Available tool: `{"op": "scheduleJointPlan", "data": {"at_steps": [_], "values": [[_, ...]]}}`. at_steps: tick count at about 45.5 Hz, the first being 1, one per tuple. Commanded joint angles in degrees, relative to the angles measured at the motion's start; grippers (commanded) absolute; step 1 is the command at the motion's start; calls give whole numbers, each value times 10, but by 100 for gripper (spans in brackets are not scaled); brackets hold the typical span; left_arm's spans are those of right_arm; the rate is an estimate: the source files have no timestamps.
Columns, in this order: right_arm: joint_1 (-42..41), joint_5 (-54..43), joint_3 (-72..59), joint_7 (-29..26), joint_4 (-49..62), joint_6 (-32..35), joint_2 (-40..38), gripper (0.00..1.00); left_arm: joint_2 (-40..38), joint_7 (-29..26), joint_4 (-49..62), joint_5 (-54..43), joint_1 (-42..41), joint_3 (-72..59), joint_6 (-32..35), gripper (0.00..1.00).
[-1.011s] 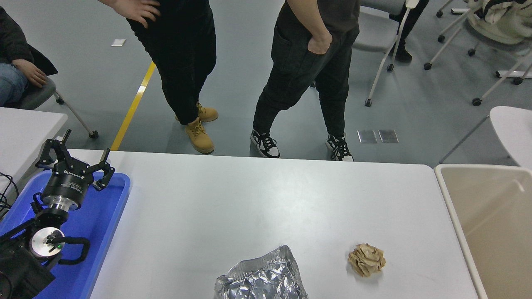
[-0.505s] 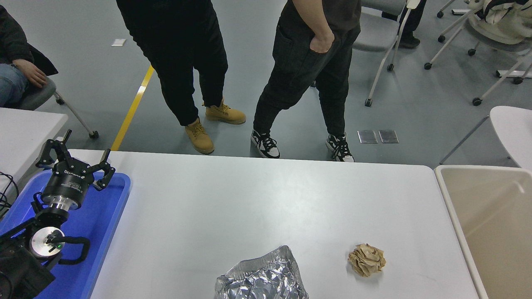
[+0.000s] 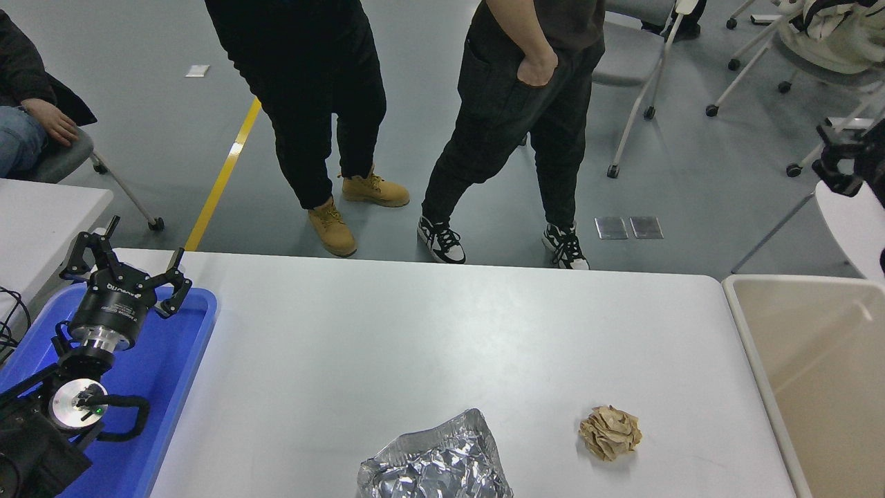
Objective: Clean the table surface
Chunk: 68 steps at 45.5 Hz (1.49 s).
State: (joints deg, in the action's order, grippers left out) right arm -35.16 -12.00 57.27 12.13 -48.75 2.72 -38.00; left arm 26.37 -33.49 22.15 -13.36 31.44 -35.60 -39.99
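Right gripper (image 3: 840, 162) enters at right edge, upper frame; spread of fingers cannot be told. Crumpled brown paper (image 3: 610, 432) sits lower right on the table surface (image 3: 442, 332), below-left of it, nearer than the left gripper (image 3: 124, 273), parked splayed wide over blue tray (image 3: 173, 360). Foil wad (image 3: 434, 460) bottom centre.

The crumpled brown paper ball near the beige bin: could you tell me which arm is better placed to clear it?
Probably the right arm: it enters on the crumpled brown paper ball's side, while the left gripper hangs over the blue plastic tray.
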Motion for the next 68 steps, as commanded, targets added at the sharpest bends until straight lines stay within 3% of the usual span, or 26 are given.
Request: {"op": "scheduleJointPlan", "data": {"at_steps": [1,20,46,55,68], "values": [[83,-10,14,41,-15,-1,35,99,0,0,0,0,-1,0,0,100],[114,-10,50,51,-13,-1,69,99,0,0,0,0,0,0,0,100],[100,29,-10,48,-7,0,-2,99,0,0,0,0,0,0,0,100],[46,29,-118,49,-12,4,-39,99,0,0,0,0,0,0,0,100],[-146,-20,-392,46,-9,11,-88,99,0,0,0,0,0,0,0,100]]}}
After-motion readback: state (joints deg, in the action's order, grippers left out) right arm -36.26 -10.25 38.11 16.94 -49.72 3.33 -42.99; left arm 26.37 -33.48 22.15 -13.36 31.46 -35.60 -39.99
